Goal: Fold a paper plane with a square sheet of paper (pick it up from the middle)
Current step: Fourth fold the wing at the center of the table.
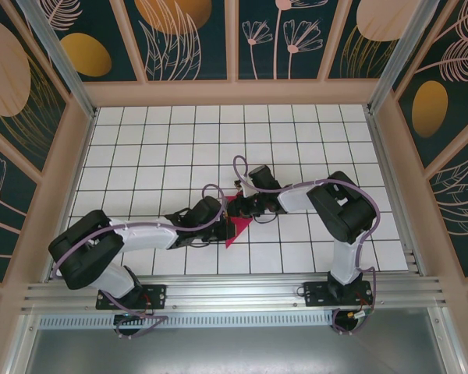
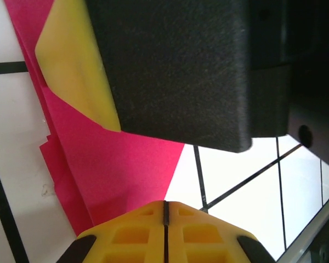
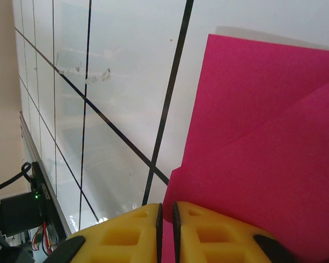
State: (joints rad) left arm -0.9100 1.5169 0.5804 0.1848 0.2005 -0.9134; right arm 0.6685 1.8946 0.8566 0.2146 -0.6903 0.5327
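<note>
The square sheet of paper (image 1: 235, 227) is magenta-pink and lies creased into pointed, layered flaps at the table's centre. A paper plane is out of view. In the top view my left gripper (image 1: 223, 221) reaches the sheet from the left and my right gripper (image 1: 242, 207) from the upper right. In the left wrist view the left gripper (image 2: 165, 204) is shut, its tips at the edge of the paper (image 2: 115, 164); the right gripper's yellow finger (image 2: 71, 71) rests on the sheet beyond. In the right wrist view the right gripper (image 3: 165, 208) is slightly open at a flap of the paper (image 3: 263, 126).
The white gridded table (image 1: 296, 140) has free tiles all round the paper. Patterned walls (image 1: 31, 140) close in the back and both sides. An aluminium rail (image 1: 234, 298) with both arm bases runs along the near edge.
</note>
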